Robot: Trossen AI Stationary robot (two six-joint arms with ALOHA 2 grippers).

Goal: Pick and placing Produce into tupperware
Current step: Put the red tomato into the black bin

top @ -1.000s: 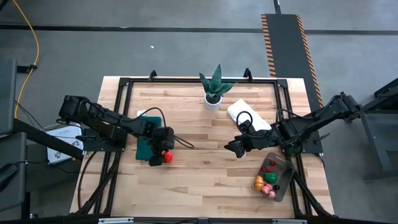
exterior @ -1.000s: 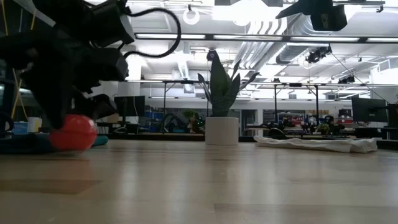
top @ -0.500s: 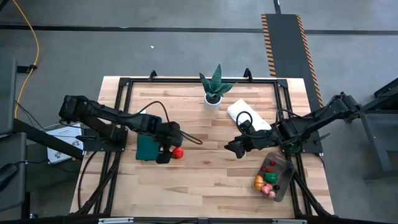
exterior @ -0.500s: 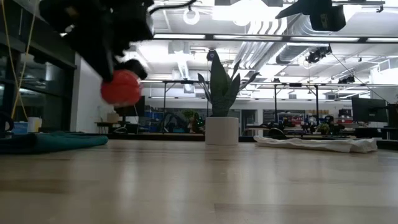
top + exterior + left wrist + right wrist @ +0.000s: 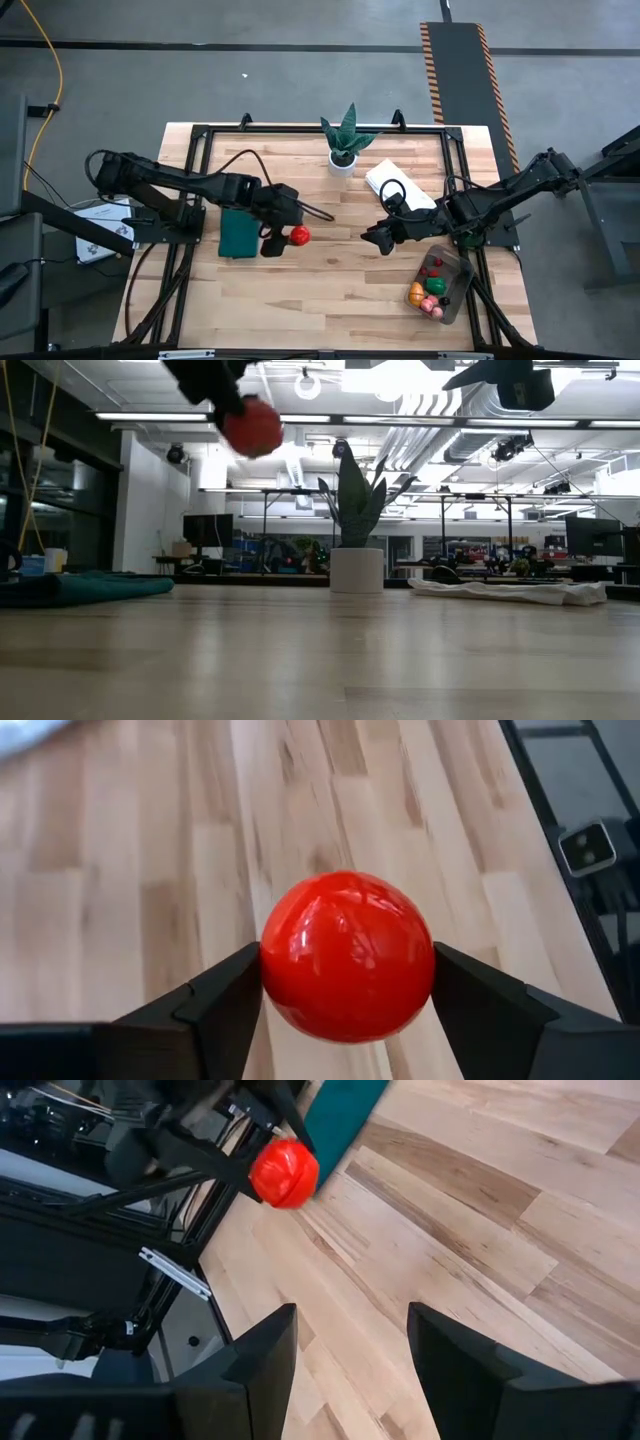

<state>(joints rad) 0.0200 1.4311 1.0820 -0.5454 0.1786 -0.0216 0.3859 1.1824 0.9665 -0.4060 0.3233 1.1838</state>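
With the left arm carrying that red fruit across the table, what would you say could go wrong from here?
1. The left gripper holds the smooth red fruit only at its sides, well above the table; it might slip and roll off.
2. The right gripper hangs open between the fruit and the tupperware, so the arms could collide.
3. The tupperware already holds several pieces near the table's edge; a dropped fruit may bounce out.

Two dark, near-black jointed arms, chunky segmented links with rounded joint housings. Thin black cable looping loose off the left arm (image 5: 190, 185) near the wrist, another curled loop by the right arm (image 5: 500, 205). Matte black fingers (image 5: 215, 1010), flat and angular with bevelled, wedge-like edges. Same blocky fingers (image 5: 262, 1360) on the other arm. No markings or screws visible.
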